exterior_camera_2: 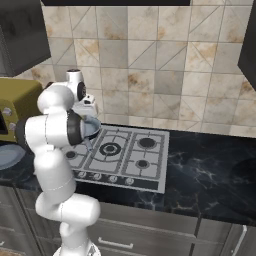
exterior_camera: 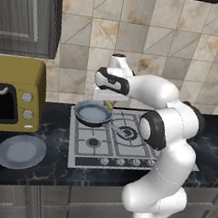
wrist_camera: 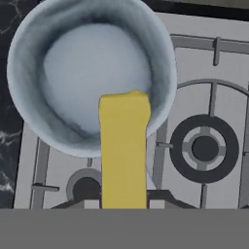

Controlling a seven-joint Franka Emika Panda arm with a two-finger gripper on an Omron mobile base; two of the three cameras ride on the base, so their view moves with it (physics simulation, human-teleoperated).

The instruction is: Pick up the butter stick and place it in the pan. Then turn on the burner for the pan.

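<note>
The butter stick (wrist_camera: pixel 124 146), a pale-yellow bar, stands out from between my fingertips, and my gripper (wrist_camera: pixel 124 200) is shut on it. Its far end hangs over the near rim of the pan (wrist_camera: pixel 82 63), a round grey-blue pan on the stove's back-left burner. In the left base view the gripper (exterior_camera: pixel 107 99) hovers just above the pan (exterior_camera: pixel 93 113), with a bit of the butter stick (exterior_camera: pixel 110 104) showing below the hand. In the right base view my arm hides most of the pan (exterior_camera_2: pixel 93 127).
The stove (exterior_camera: pixel 124 149) has several burners and a row of knobs (exterior_camera: pixel 120 161) along its front edge. A yellow microwave (exterior_camera: pixel 9 96) stands at the left with a round grey-blue plate (exterior_camera: pixel 21 151) in front of it. Dark counter (exterior_camera_2: pixel 210 175) stretches right of the stove.
</note>
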